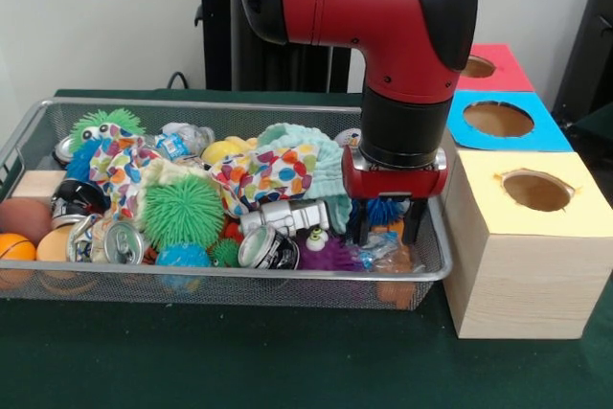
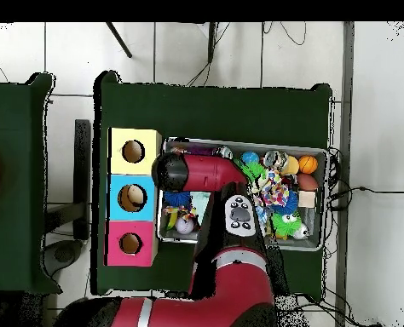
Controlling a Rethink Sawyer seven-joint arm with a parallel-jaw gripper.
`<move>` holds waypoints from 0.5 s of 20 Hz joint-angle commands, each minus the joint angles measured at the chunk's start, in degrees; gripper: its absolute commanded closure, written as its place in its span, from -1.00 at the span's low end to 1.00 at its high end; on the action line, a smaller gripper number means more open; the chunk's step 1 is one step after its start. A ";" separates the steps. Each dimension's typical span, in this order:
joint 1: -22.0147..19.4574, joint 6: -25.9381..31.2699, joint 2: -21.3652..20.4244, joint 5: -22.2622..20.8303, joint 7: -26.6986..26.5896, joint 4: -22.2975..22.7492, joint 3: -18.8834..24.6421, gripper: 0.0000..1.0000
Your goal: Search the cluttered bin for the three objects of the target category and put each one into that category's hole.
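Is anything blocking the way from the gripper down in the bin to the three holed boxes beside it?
Only the wire bin's end wall stands between. The gripper sits low at that end, in front of a blue spiky toy, and the yellow box stands just outside. Its hole lies above the rim, uncovered, as do the blue box and red box.

**Green table on a pale tiled floor**

A dark green table (image 2: 214,106) stands on a floor of large pale tiles (image 2: 180,51) with thin dark joints. A second green table (image 2: 14,187) sits to one side. Black cables (image 2: 372,192) trail across the floor. In the front view, a plain off-white wall (image 1: 96,16) rises behind the table.
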 commanded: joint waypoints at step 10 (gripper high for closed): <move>-0.52 -5.79 4.76 -1.12 7.75 1.69 3.49 -1.00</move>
